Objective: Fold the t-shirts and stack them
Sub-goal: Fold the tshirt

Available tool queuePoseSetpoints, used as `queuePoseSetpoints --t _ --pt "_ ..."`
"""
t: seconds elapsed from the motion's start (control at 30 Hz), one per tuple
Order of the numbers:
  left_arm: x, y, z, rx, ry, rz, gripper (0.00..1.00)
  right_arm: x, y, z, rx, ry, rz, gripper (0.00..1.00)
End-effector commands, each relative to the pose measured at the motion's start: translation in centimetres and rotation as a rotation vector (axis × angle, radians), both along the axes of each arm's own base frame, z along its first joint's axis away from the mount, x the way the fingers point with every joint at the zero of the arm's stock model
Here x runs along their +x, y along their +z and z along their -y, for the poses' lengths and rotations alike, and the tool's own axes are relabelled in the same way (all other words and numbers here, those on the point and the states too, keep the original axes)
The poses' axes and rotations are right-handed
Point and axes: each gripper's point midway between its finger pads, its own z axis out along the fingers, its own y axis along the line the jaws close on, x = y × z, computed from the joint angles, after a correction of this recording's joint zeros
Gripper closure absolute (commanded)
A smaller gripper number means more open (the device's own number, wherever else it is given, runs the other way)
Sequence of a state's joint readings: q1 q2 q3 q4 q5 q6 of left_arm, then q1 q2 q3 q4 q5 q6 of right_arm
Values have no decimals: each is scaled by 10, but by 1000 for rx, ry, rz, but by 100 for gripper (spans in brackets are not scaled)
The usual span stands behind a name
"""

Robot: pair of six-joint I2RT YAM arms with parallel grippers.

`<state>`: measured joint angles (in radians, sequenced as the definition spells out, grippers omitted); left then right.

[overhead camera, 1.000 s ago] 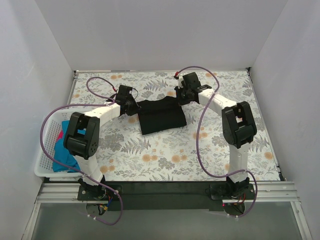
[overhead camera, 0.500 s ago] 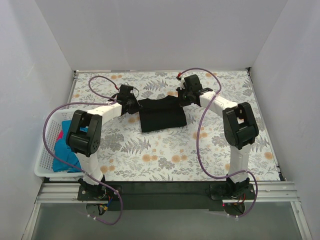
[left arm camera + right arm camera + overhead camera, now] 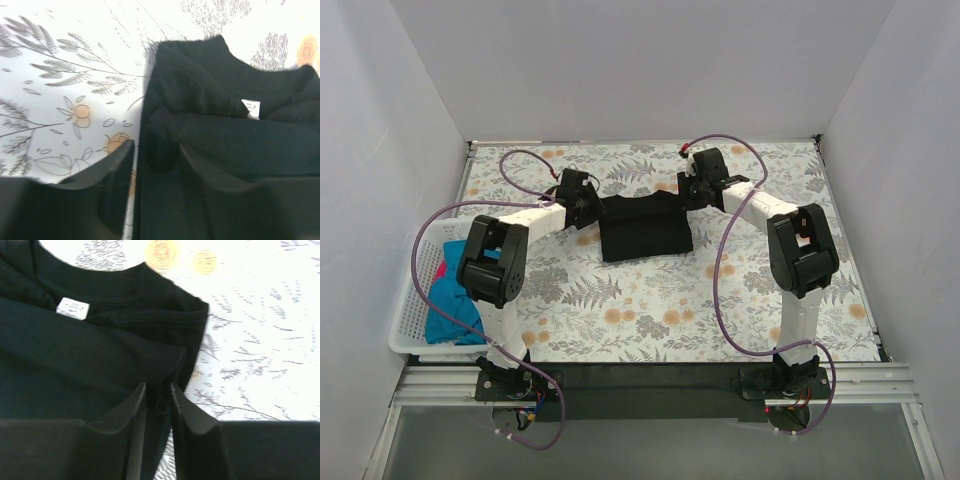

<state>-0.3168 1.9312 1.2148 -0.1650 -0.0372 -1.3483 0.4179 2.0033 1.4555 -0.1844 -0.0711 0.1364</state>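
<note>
Leftward, basket (image 3: 412, 272) with teal t-shirt (image 3: 446, 306), perhaps pink cloth (image 3: 442, 268); left hand (image 3: 156, 147), right hand (image 3: 157, 386) spread.

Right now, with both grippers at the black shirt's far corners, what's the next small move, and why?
Probably lift both straight up and clear. The left gripper and right gripper stand with jaws parted, cloth of the folded black t-shirt lying between them; pulling sideways could drag the fold open.
</note>
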Motion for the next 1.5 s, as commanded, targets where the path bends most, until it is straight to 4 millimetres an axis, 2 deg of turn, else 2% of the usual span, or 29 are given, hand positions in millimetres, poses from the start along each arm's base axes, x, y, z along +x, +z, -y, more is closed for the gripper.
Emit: queuePoseSetpoints --t 0.0,0.03,0.1,0.13,0.2,0.23,0.3,0.37,0.43,0.5,0.6,0.67,0.7,0.77,0.8,0.9,0.93,1.0,1.03,1.1,1.13,1.17,1.23,1.27,1.3,1.33,1.4,1.47 --pt "18 66 -11 32 26 156 54 11 39 16 17 -66 88 68" --pt "18 83 -10 30 21 192 45 10 48 15 25 -66 105 67" --pt "13 98 -8 27 14 216 38 6 56 15 41 -63 112 66" --pt "9 112 -7 21 13 239 36 4 66 14 55 -58 127 65" --pt "-3 115 -1 15 -5 234 35 -6 68 9 84 -23 117 64" --pt "-10 123 1 5 -15 244 35 -10 73 7 100 -7 122 64" --pt "-27 114 9 -8 -40 215 38 -21 68 2 132 29 98 64" --pt "-40 114 18 -38 -75 207 41 -27 73 -2 160 48 108 64" --pt "-51 103 28 -35 -121 195 52 -39 67 -9 202 95 86 64" --pt "-56 88 37 -42 -166 163 60 -46 66 -21 256 158 69 64" --pt "-54 66 39 -30 -172 114 71 -50 55 -32 289 213 26 64" --pt "-48 61 43 -26 -178 107 74 -48 45 -34 288 231 8 64" --pt "-45 47 43 -15 -178 80 75 -46 42 -35 287 233 6 64" --pt "-32 48 47 -2 -183 94 78 -38 33 -36 284 234 -3 64" --pt "-25 36 46 15 -176 74 78 -34 30 -36 282 229 -6 65" --pt "-1 39 48 18 -172 97 80 -17 21 -36 289 224 -14 65" --pt "3 25 48 29 -170 72 80 -12 11 -35 286 213 -29 65" --pt "23 32 47 26 -160 99 80 4 16 -31 302 191 -15 65" --pt "28 22 46 33 -158 84 80 9 11 -29 305 182 -23 65" --pt "45 27 49 33 -159 110 80 26 17 -22 323 144 -4 65" --pt "50 26 51 31 -162 113 80 31 12 -18 329 127 -14 65" --pt "53 14 49 37 -158 96 79 38 14 -16 342 113 -3 65" --pt "65 16 54 22 -159 109 77 54 15 -7 378 69 4 65" --pt "69 6 54 24 -155 97 75 57 15 -5 393 66 4 64" --pt "73 5 55 22 -151 99 72 65 21 -1 411 53 18 64" --pt "77 10 62 -7 -169 110 69 67 17 0 433 34 -1 64" --pt "81 9 67 -22 -183 116 61 73 17 6 463 6 -11 64" --pt "86 16 71 -36 -193 132 55 72 20 8 505 -14 -36 64"
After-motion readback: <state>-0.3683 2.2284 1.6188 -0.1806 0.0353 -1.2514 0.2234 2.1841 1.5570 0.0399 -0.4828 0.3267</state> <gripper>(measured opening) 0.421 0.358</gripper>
